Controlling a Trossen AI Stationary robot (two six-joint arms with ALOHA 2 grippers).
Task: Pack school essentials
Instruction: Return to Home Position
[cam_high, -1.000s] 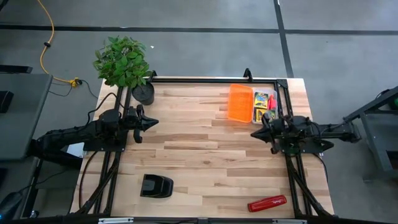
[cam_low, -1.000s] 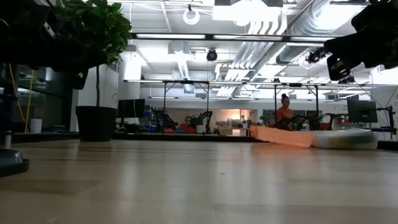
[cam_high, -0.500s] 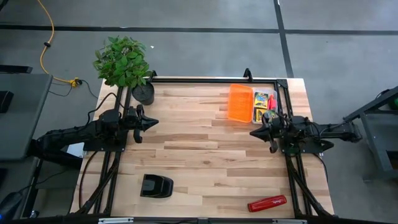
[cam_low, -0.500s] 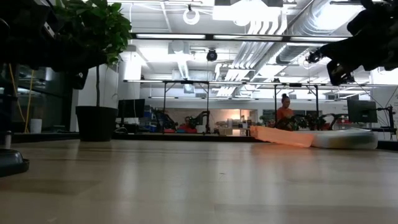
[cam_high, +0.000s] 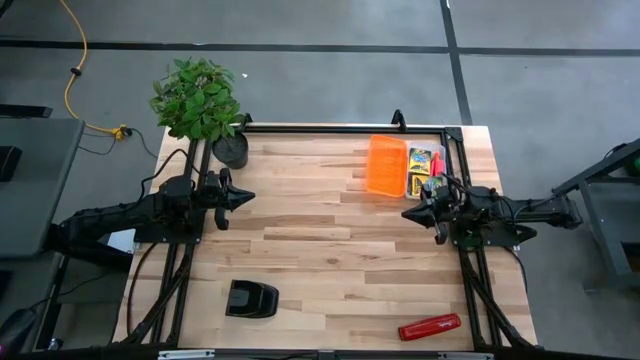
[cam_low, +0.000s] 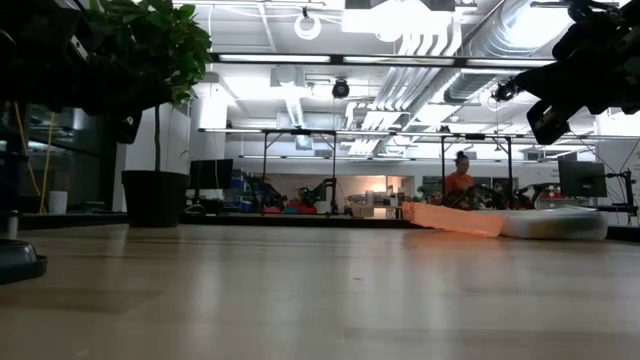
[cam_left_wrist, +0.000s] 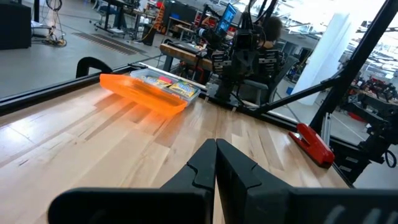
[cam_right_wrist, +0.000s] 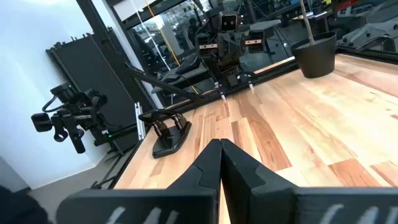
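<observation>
An open pencil case lies at the table's far right, its orange lid (cam_high: 386, 165) flipped toward the table's left. Its clear tray (cam_high: 425, 150) holds yellow-green crayon boxes (cam_left_wrist: 177, 88) and other small coloured items. My right gripper (cam_high: 405, 213) hovers shut and level just nearer than the case, pointing toward the table's left. My left gripper (cam_high: 250, 197) hovers shut at the left side, pointing right. Neither holds anything. In the wrist views, the fingertips of my left gripper (cam_left_wrist: 216, 146) and of my right gripper (cam_right_wrist: 219, 144) meet with nothing between them.
A red stapler (cam_high: 430, 327) lies near the front right corner. A black blocky desk object (cam_high: 250, 298) sits near the front left. A potted plant (cam_high: 200, 98) stands at the far left corner. Bare wood (cam_high: 320, 240) spans the table's middle.
My right gripper has rolled about the line it points along, staying in the same place and staying shut.
</observation>
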